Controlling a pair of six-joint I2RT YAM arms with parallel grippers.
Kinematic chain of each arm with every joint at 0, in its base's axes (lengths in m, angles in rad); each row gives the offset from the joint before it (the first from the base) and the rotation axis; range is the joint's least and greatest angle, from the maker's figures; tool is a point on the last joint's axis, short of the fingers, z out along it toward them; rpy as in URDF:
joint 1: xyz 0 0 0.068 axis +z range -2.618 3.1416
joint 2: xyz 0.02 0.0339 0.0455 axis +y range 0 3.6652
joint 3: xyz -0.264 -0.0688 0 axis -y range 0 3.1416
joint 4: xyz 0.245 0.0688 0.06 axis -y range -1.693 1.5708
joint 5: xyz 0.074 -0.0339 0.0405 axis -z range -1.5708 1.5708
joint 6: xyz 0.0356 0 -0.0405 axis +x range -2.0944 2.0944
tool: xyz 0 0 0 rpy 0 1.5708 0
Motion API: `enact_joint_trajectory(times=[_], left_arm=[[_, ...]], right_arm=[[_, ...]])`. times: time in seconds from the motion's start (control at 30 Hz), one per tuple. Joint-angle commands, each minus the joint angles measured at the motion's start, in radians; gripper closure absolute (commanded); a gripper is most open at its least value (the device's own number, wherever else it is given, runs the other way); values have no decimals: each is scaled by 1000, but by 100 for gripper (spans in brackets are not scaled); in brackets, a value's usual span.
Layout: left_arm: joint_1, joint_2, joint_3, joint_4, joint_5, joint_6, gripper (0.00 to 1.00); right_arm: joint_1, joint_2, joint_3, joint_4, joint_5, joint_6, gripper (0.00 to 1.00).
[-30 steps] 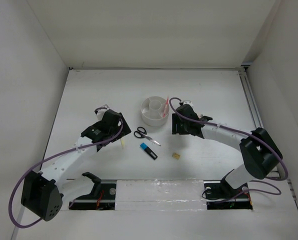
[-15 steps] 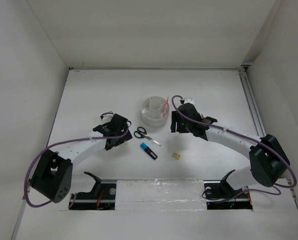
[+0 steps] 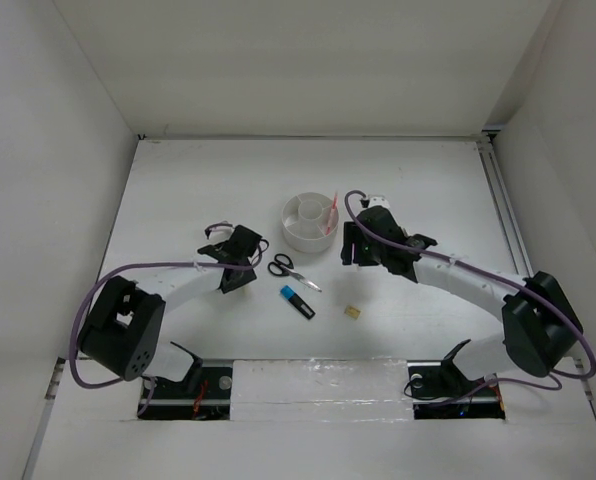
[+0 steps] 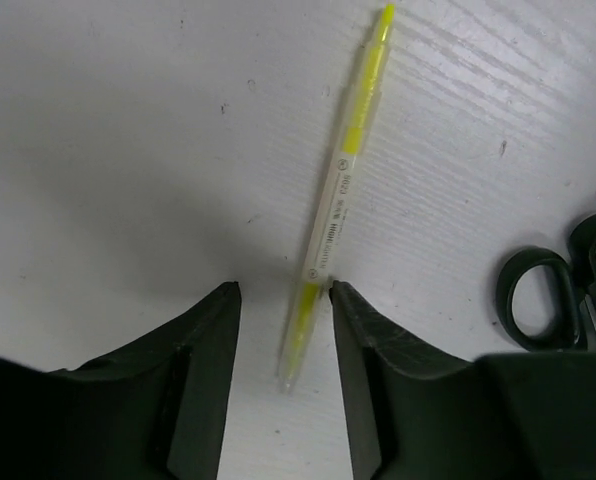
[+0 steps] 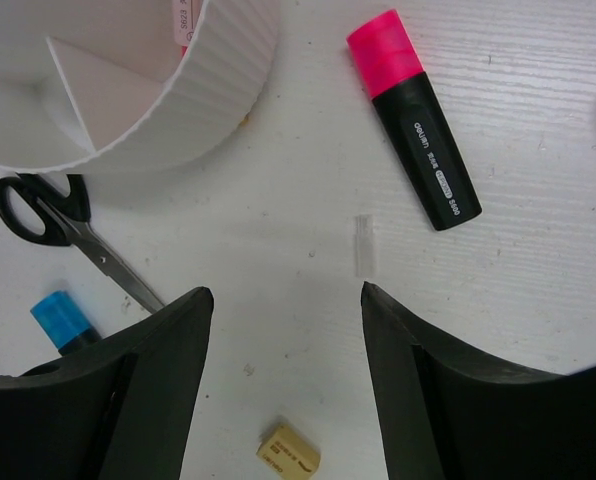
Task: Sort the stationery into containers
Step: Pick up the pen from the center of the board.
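A thin pale yellow highlighter (image 4: 336, 200) lies on the white table, its lower end between the fingers of my left gripper (image 4: 284, 290). The jaws are narrow and open, with a gap on the left side. Black-handled scissors (image 3: 290, 268) lie just right of it. My right gripper (image 5: 286, 295) hangs open over bare table with nothing between its fingers. A pink-and-black highlighter (image 5: 415, 115) lies ahead of it to the right. The round white tub (image 5: 188, 100) stands ahead to the left, with a red pen (image 3: 331, 213) in it. A tan eraser (image 5: 289, 455) lies beneath the right gripper.
A blue-and-black highlighter (image 3: 297, 301) lies below the scissors, near the table's middle. A small clear plastic piece (image 5: 364, 245) lies by the right fingertip. White walls close in the table on the left, back and right.
My left arm has come down over the yellow highlighter, and its jaws have narrowed from wide open to close around it. The right arm has barely shifted.
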Motion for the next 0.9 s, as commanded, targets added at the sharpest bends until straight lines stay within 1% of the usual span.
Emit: enact_joint_trajectory(times=[0.0,0.03,0.07,0.13,0.2,0.47,0.53,0.57,0.63,0.73,0.77,0.87], left_arm=[[7,62,-4,-10,22,-7,65],[7,82,-4,-10,31,-7,72],[7,93,-4,-10,31,3,76],[7,113,16,-10,31,3,89],[16,113,16,-10,31,13,100],[16,93,7,0,72,24,100],[7,40,7,-28,63,24,100],[-15,-14,19,-60,42,24,100],[-39,-69,47,-86,31,15,100],[-79,-163,106,-132,20,29,100],[-79,-181,120,-169,20,39,100],[-79,-253,154,-210,20,53,100]], right_arm=[[-10,9,-5,49,-20,-13,33],[-10,9,-5,49,-31,-13,35],[-10,9,-5,49,-31,-13,35],[-19,9,-5,58,-43,-13,36],[-28,9,-23,69,-52,-13,36],[-57,29,-33,90,-118,-42,38],[-57,39,-24,66,-106,-42,38],[-66,50,-14,66,-95,-51,38],[-66,64,-2,66,-106,-62,40],[-66,122,22,66,-115,-71,45],[-66,138,22,55,-97,-71,45],[-66,193,50,46,-86,-71,45]])
